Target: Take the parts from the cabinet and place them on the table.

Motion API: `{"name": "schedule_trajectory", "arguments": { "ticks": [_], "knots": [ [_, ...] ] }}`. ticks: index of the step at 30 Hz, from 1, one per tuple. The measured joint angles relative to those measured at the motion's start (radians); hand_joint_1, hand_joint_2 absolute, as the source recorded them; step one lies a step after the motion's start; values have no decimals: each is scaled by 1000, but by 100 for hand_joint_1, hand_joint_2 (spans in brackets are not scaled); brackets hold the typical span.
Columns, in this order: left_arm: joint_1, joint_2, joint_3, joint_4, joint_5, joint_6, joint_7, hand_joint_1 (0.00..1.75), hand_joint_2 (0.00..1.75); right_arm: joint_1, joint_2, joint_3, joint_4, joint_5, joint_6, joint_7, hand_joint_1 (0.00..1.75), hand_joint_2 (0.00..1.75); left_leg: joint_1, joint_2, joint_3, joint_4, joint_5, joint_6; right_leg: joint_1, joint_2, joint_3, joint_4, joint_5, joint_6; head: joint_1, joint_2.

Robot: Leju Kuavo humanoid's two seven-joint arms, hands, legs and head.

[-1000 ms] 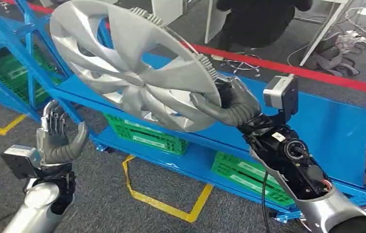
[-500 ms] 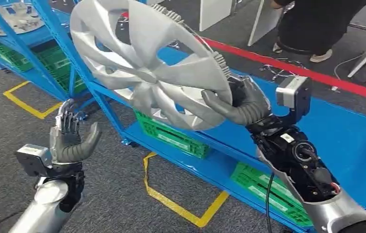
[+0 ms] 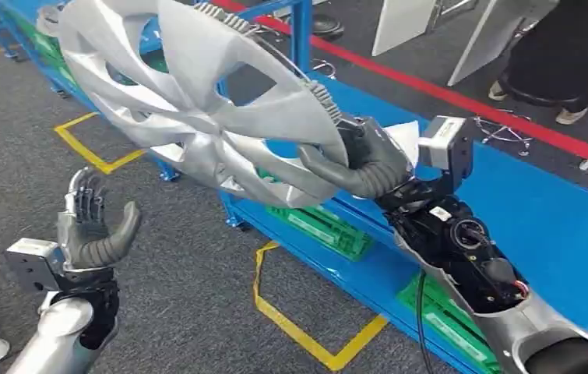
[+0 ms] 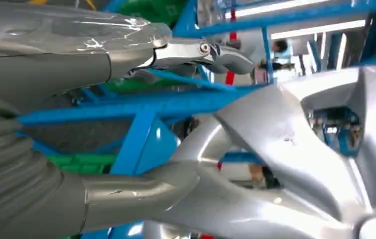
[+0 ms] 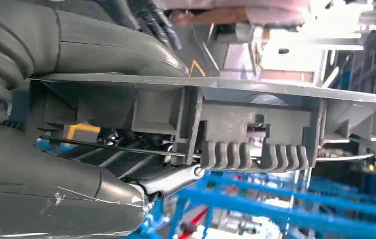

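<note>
arms: silver shells | left hand [image 3: 92,226]: grey ribbed cover, thick grey thumb, darker fingers | right hand [image 3: 368,160]: same grey ribbed build | wrist cameras: grey boxes on both wrists | right forearm: open black housing, round parts, red wiring, black cable

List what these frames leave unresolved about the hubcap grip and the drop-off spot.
- Head view: the silver hubcap hides the shelf behind it, and the frame's top edge crops its upper rim.
- Head view: the right hand grips the rim; the fingers behind the hubcap are hidden.
- Right wrist view: the rim clips block the scene beyond.
- The destination table cannot be identified.
- Left hand holds nothing.
</note>
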Motion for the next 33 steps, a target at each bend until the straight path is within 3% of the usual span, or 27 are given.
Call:
{"name": "schedule_trajectory", "arguments": {
  "ticks": [1,3,4,5,7,8,9,10,12,13,14,15,16,18,19,20,22,23,24,25,28,29,30,31,33],
  "knots": [
    [0,0,1,0,0,0,0,0,175,0,0,1,3,-2,0,-3,175,175,0,-11,1,0,-1,2,0,20,-38,82,-37,0,8,0],
    [5,0,1,0,0,0,2,0,175,1,0,3,10,-3,1,-6,175,175,-3,-35,1,1,-3,5,2,35,-129,254,-96,3,20,0],
    [7,1,1,0,0,0,2,0,175,2,0,5,13,-3,1,-6,175,175,-4,-47,2,2,-3,5,2,35,-147,276,-90,3,21,0],
    [7,1,1,0,0,0,2,0,175,2,0,7,18,-3,1,-6,175,175,-4,-60,3,4,-4,6,2,35,-140,246,-58,1,22,0],
    [7,2,1,-1,0,0,2,0,175,0,0,8,21,-3,1,-6,175,175,-4,-86,6,10,-8,2,1,46,-77,89,41,-6,29,0],
    [7,2,1,-3,0,0,2,0,175,-2,0,8,24,-3,1,-6,175,175,-4,-97,5,15,-12,-1,1,78,-38,-8,91,-12,36,0],
    [7,2,1,-3,0,0,2,0,175,-3,0,9,27,-3,1,-6,175,175,-6,-104,-1,17,-12,-6,-4,120,-27,-27,75,-17,33,0],
    [6,2,2,-4,0,0,3,0,175,-5,0,10,27,-5,1,-8,175,175,-3,-115,-11,23,-8,-12,-2,115,-12,-52,72,-15,30,0],
    [10,3,2,-6,0,0,2,0,175,-8,0,15,29,-5,1,-8,175,175,7,-133,-20,18,-1,-24,5,101,-15,-47,73,-18,36,0],
    [10,5,2,-7,0,0,2,0,175,-8,0,15,31,-4,2,-8,175,175,4,-147,-19,14,3,-32,3,89,-9,-55,77,-24,37,0],
    [10,6,3,-9,0,0,2,0,175,-9,1,15,32,-4,2,-7,175,175,2,-119,-21,23,-6,-34,-6,72,1,-69,82,-30,35,0],
    [6,6,4,-9,0,0,2,0,175,-8,2,16,32,-4,2,-6,175,175,-6,-61,-39,56,-29,-39,-3,65,5,-76,85,-35,23,0],
    [2,7,4,-9,0,0,2,0,175,-10,2,16,32,-4,0,-7,175,175,-3,-34,-77,129,-67,-46,-1,50,6,-76,86,-42,9,0],
    [7,7,4,-9,1,-6,2,0,175,-9,2,15,32,-4,0,-8,175,175,4,-16,-159,290,-126,-55,3,27,6,-76,84,-43,5,0],
    [9,7,4,-8,1,-10,2,0,175,-6,2,15,32,-4,0,-7,175,175,6,-14,-186,337,-133,-58,3,15,5,-76,83,-43,2,0],
    [9,8,3,-8,1,-11,2,0,175,-1,2,15,32,-4,-2,-6,175,175,9,-12,-184,327,-116,-60,3,4,6,-76,82,-42,-2,0],
    [7,7,3,-8,1,-12,2,0,175,5,2,15,31,0,-4,-4,175,175,12,-1,-108,181,-43,-61,2,-15,7,-75,78,-38,-6,0],
    [6,7,3,-8,1,-12,2,0,175,5,2,15,30,0,-5,-3,175,175,12,22,-49,76,-5,-59,2,-23,10,-75,76,-33,-7,0],
    [2,7,3,-8,1,-12,2,0,175,5,2,14,28,0,-5,-3,175,175,7,63,-16,6,-4,-54,6,-29,12,-75,72,-28,-10,0],
    [2,5,3,-8,1,-13,2,0,175,4,2,14,25,0,-6,-3,175,175,1,45,-13,9,2,-41,12,-35,11,-74,69,-22,-8,0],
    [1,6,3,-8,1,-13,0,0,175,6,2,14,23,0,-7,-4,175,175,-8,20,-13,12,-6,-20,9,-55,26,-79,61,-4,0,0],
    [0,6,3,-8,1,-13,0,0,175,6,2,14,22,0,-7,-3,175,175,1,13,-3,5,-3,-11,3,-50,26,-76,54,4,-1,0],
    [-3,5,3,-8,1,-13,-2,0,175,7,2,13,21,0,-8,-2,175,175,2,5,1,3,-5,-8,0,-12,15,-51,35,5,3,0],
    [-6,4,3,-8,2,-13,-2,0,175,5,2,13,21,0,-9,-2,175,175,2,-1,4,4,-6,4,0,15,-15,20,-4,4,9,0],
    [-5,2,3,-8,4,-16,-2,0,175,4,2,13,22,-2,-8,-3,175,175,-1,-21,5,5,-8,6,4,33,-105,202,-76,6,22,0]
  ]
}}
